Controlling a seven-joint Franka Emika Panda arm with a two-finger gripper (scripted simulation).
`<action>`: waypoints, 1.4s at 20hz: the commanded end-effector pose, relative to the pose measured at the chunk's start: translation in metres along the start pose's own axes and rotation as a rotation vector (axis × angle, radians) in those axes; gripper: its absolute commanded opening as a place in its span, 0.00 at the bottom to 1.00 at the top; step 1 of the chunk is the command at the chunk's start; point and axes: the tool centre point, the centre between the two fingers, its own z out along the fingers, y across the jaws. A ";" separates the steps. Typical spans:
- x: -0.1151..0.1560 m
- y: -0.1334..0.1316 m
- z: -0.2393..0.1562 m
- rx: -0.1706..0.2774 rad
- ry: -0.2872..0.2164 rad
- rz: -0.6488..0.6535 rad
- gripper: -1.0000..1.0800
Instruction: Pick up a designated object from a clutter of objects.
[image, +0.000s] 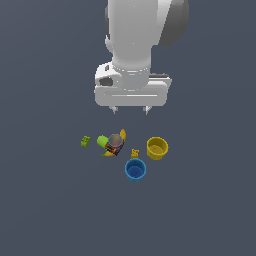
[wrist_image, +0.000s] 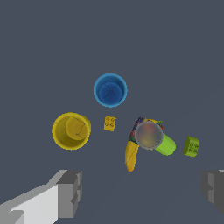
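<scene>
The yellow cup (image: 157, 148) stands upright at the exterior view's right of the clutter; it also shows in the wrist view (wrist_image: 71, 130), mouth up and empty. The blue cup (image: 135, 169) (wrist_image: 110, 90) stands close beside it. My gripper (image: 131, 109) hangs open and empty high above the clutter, apart from everything. In the wrist view its two grey fingers (wrist_image: 70, 192) stand wide apart. The gripper's midpoint (wrist_image: 142, 192) lies off to the side of the yellow cup, nearer the banana (wrist_image: 131, 154).
A dark box with a greyish ball (image: 115, 141) (wrist_image: 148, 134), a green cylinder (image: 102, 141) (wrist_image: 166, 145), a green block (image: 85, 141) (wrist_image: 191, 146), the banana (image: 121, 136) and a small orange piece (image: 135, 153) (wrist_image: 110, 123) lie on the dark floor.
</scene>
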 end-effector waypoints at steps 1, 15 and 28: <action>0.000 0.000 0.000 0.000 0.000 0.000 0.62; 0.001 0.005 0.003 -0.011 -0.004 -0.010 0.62; 0.012 -0.018 0.028 -0.014 -0.013 0.102 0.62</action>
